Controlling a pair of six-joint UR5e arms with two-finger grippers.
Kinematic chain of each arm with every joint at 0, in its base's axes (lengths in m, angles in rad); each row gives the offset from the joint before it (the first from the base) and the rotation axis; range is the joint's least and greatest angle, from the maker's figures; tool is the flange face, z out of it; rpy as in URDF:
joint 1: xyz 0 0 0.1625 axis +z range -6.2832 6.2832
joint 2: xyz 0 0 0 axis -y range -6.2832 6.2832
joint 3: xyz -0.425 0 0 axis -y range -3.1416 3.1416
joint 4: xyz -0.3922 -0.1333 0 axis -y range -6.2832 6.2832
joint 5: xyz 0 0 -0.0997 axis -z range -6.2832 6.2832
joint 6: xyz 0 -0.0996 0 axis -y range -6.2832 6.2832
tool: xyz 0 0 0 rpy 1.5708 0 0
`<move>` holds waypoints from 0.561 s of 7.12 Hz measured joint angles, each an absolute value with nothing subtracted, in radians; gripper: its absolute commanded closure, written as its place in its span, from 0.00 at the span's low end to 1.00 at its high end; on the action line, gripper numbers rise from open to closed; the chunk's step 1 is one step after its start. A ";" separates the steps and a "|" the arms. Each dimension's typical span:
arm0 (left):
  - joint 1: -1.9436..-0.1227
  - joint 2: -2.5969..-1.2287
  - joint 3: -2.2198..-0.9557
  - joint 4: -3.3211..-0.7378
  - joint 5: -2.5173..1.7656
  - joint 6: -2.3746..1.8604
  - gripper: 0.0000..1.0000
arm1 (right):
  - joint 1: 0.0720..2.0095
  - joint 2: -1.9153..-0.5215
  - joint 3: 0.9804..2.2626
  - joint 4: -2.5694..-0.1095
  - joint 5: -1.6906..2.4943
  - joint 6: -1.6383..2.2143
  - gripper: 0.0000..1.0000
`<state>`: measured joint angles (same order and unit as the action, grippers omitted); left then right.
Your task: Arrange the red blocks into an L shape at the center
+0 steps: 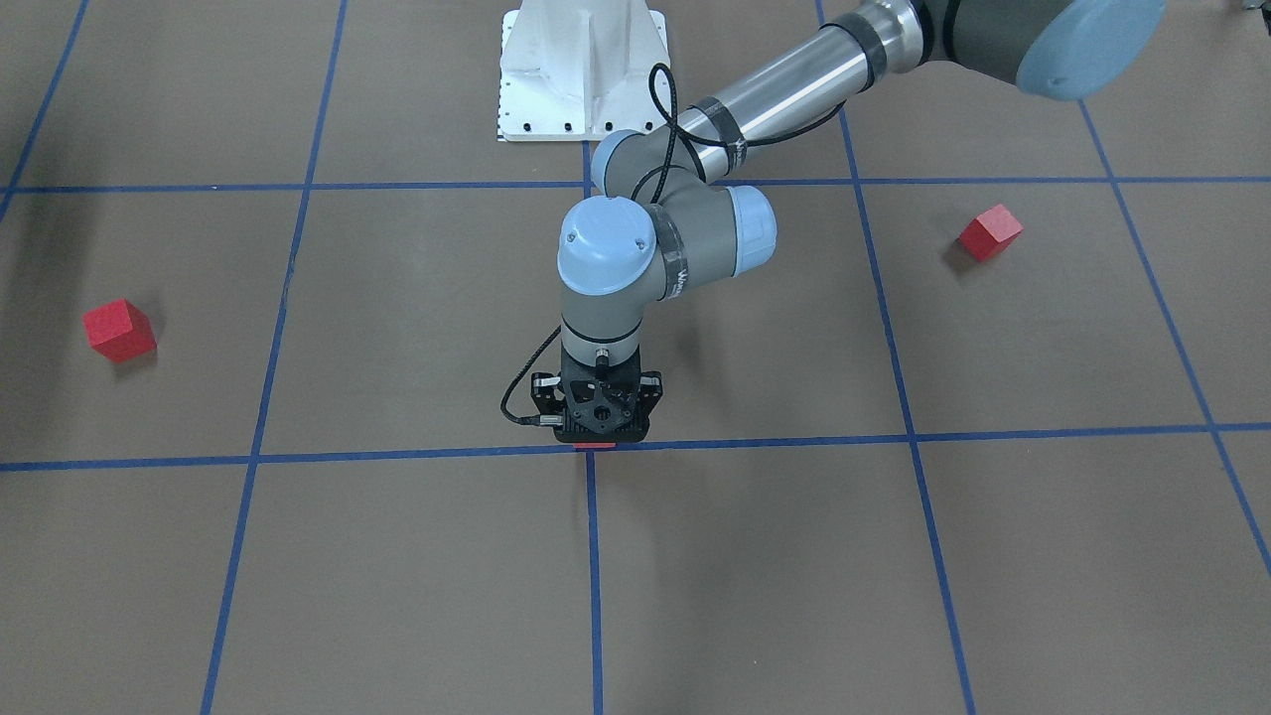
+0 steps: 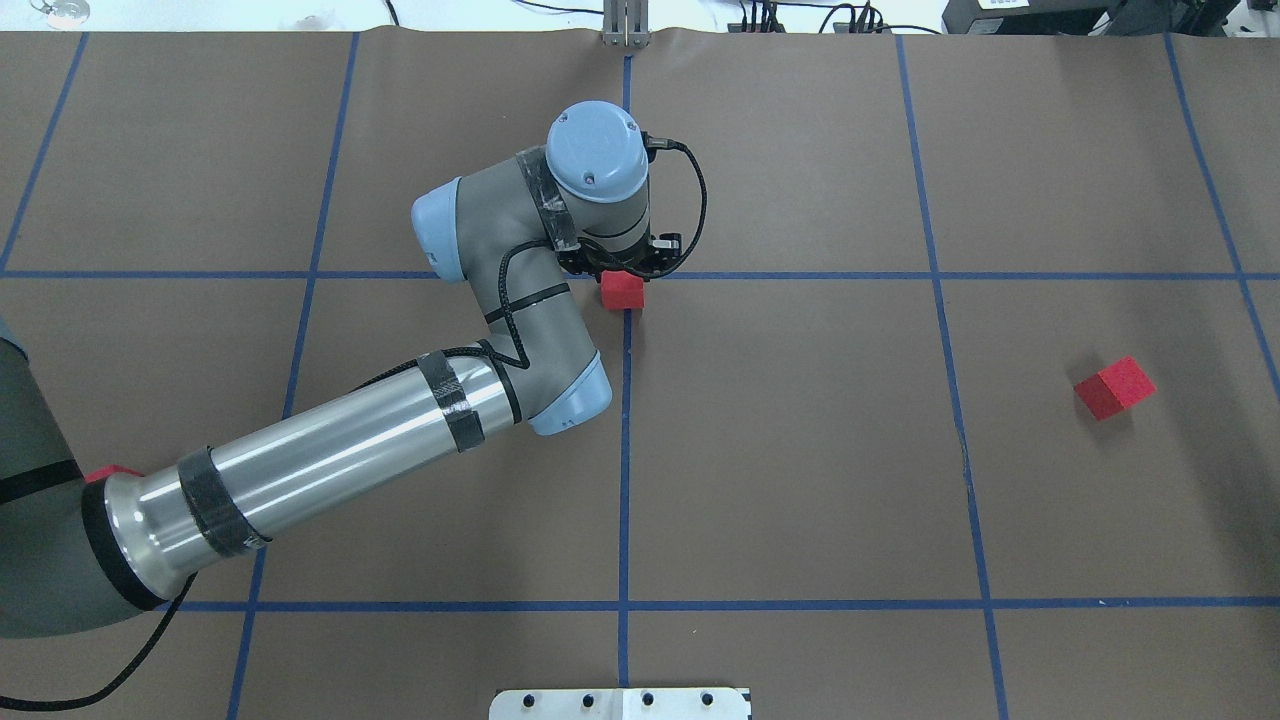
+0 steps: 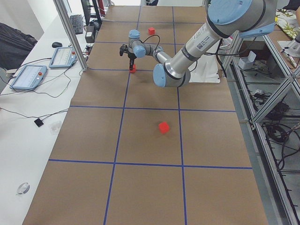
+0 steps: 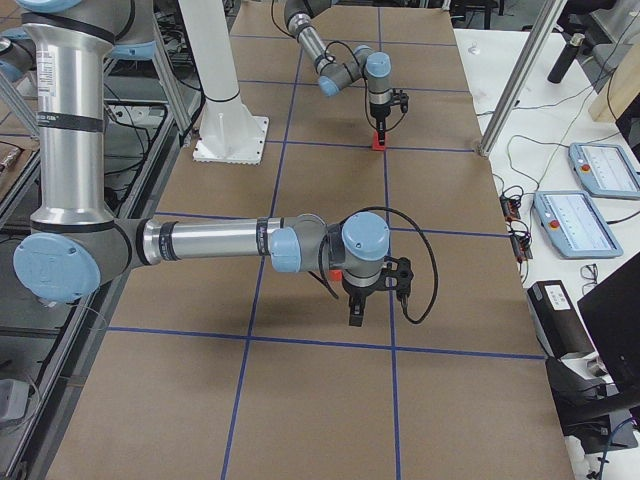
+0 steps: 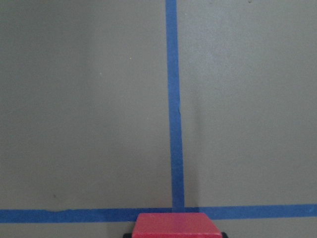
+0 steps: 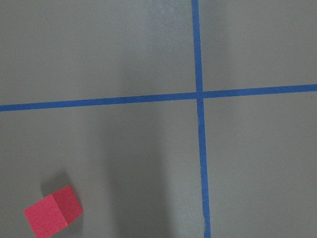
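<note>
My left gripper (image 1: pixel 594 429) points straight down over the center (image 5: pixel 178 212), the crossing of two blue tape lines. It is opening around a red block (image 2: pixel 622 290), whose top also shows between the fingertips in the left wrist view (image 5: pixel 178 224), at or just above the surface. A second red block (image 1: pixel 990 232) lies loose on my left side. A third red block (image 2: pixel 1114 387) lies loose on my right side and also shows in the right wrist view (image 6: pixel 53 215). My right gripper (image 4: pixel 356 315) hangs near that block. I cannot tell whether it is open or shut.
The white robot base (image 1: pixel 581 70) stands at the table's near edge. The left arm's silver tube (image 2: pixel 330 450) crosses the left half of the brown gridded surface and hides most of the left-side block from overhead. Metal posts (image 4: pixel 520 70) and control tablets (image 4: pixel 590 220) line the far edge.
</note>
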<state>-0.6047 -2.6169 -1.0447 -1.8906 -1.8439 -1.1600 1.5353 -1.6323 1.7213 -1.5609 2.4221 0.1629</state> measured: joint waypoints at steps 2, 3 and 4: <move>-0.604 -2.617 -1.048 -1.907 -1.844 -1.183 0.01 | 1.531 -1.621 1.725 -1.562 2.426 0.170 0.01; -0.612 -2.618 -1.054 -1.920 -1.845 -1.194 0.01 | 1.527 -1.589 1.729 -1.562 2.426 0.170 0.01; -0.624 -2.618 -1.062 -1.927 -1.846 -1.197 0.01 | 1.521 -1.553 1.731 -1.563 2.428 0.174 0.01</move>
